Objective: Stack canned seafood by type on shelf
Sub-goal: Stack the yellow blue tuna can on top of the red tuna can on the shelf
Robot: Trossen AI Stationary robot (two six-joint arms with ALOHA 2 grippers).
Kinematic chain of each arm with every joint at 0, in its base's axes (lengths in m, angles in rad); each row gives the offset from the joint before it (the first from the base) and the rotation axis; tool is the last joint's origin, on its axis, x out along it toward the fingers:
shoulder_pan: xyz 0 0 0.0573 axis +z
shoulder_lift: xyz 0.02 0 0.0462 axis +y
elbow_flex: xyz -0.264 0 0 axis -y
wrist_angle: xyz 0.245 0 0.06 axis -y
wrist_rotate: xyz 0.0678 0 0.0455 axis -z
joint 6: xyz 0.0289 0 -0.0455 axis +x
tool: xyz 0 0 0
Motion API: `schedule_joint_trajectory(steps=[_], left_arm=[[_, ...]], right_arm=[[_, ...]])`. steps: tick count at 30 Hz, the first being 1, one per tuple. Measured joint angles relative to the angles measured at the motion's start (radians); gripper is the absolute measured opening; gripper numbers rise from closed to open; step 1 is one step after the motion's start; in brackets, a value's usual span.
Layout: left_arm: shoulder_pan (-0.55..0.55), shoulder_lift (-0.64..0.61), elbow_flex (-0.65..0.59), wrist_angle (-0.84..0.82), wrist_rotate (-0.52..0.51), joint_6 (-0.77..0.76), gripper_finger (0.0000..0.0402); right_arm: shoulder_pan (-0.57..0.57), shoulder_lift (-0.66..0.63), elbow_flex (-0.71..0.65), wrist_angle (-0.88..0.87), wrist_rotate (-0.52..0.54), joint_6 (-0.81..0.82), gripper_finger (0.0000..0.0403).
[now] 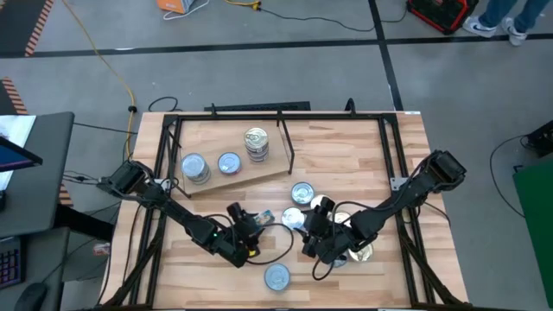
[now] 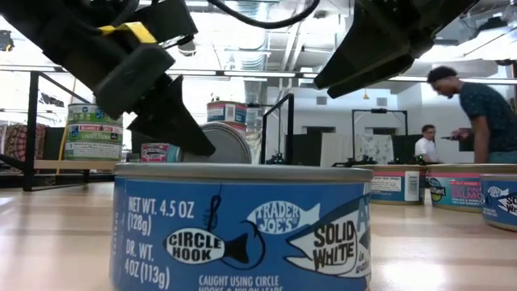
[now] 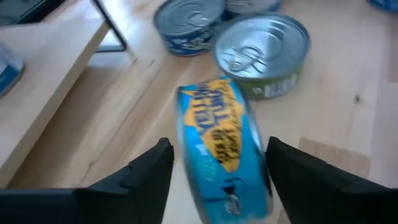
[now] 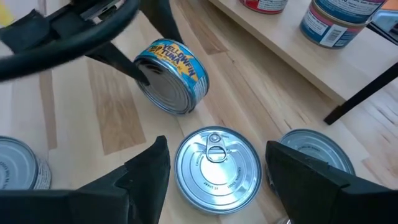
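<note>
Wood covers the big table I am working over, with grey floor all around it.

My left gripper has its fingers on either side of a yellow tuna tin that stands on its edge. One finger touches the tin's lid in the right wrist view; I cannot tell if the other one touches too. From above, this gripper sits near the front middle of the table.

My right gripper has its fingers spread wide, with nothing in them. It hangs over a flat silver-lidded tin and sits just beside the left gripper. Another tin lies right next to that one.

More tins lie around both grippers. One blue tin sits alone at the front edge, and it fills the low view.

My shelf is the light board at the back left. Two stacks of tins sit on it, plus a single red-labelled tin between them. Its black rod stands at the right end.

Far behind the table, two people are in the room.
</note>
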Motion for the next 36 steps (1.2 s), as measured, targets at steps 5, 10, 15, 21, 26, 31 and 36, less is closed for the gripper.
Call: schedule_joint_trajectory(steps=[5,10,15,21,26,31,36], left_arm=[[0.000,-0.003,0.000,0.006,0.056,0.131,0.0186],[-0.002,-0.081,-0.002,-0.033,0.109,0.229,0.0135],[-0.014,-0.304,0.024,-0.226,0.028,0.309,0.0135],[-0.008,-0.569,0.042,-0.487,-0.198,0.394,0.0135],[0.065,-0.625,0.041,-0.724,-0.183,0.352,0.0139],[0.130,-0.568,0.040,-0.766,-0.203,0.593,0.0140],[0.191,-0.477,0.040,-0.770,-0.235,0.847,0.0141]], right_arm=[[0.000,0.000,0.000,-0.003,0.000,0.000,0.0291],[0.000,0.000,0.000,-0.008,0.000,0.000,0.0291],[0.000,0.000,0.000,-0.018,0.000,0.000,0.0291],[0.000,0.000,0.000,-0.021,0.000,0.000,0.0291],[-0.005,0.000,0.000,-0.021,0.000,0.000,0.0291],[-0.010,0.000,0.000,-0.018,0.000,0.001,0.0291],[-0.007,0.000,0.001,-0.008,0.000,0.001,0.0291]])
